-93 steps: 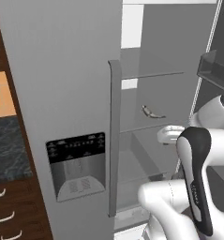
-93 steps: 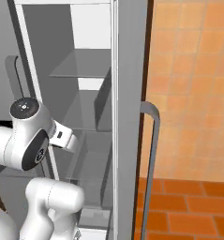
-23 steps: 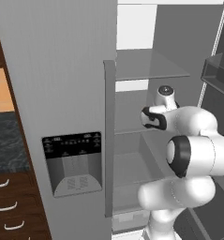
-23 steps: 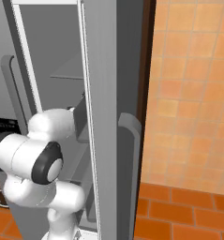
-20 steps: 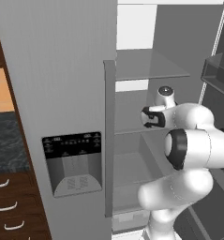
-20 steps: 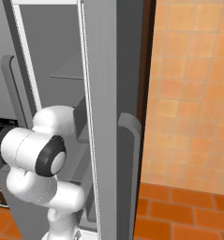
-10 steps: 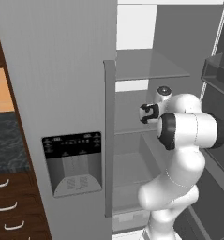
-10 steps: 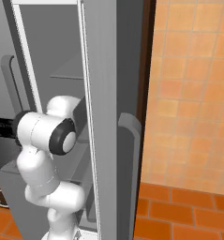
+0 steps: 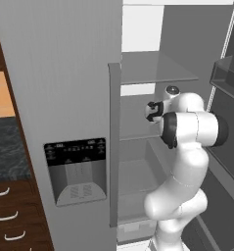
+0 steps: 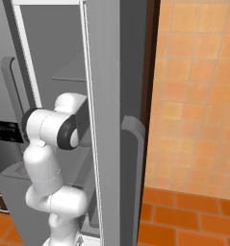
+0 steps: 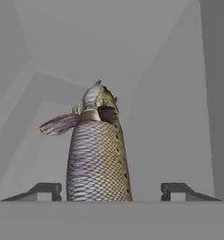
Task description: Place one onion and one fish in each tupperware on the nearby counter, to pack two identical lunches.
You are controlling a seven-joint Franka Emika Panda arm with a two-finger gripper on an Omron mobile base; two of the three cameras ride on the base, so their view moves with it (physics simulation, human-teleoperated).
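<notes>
The robot's arm reaches into the open fridge (image 9: 152, 162), and the tool (image 11: 111, 190) stands wide, its two fingertips (image 11: 43, 190) straddling the fish (image 11: 98, 154) without touching it, one at 8 o'clock and one at 4 o'clock in the hand view. The fish lies on a grey fridge shelf (image 11: 160, 140), body running from 6 o'clock up toward 12, apparently tail end near the tool and head end far. The step in hand appears to be closing on the fish; doing it well likely means keeping the body centred between the fingers, since it sits nearer the left fingertip, and gripping the thick scaled middle rather than the thin fin at 9 o'clock. In the left base view the tool (image 9: 152, 112) is partly masked by the arm, and the fish cannot be made out there. A strip of dark marbled tabletop (image 9: 3, 152) is cut off at 9 o'clock.
</notes>
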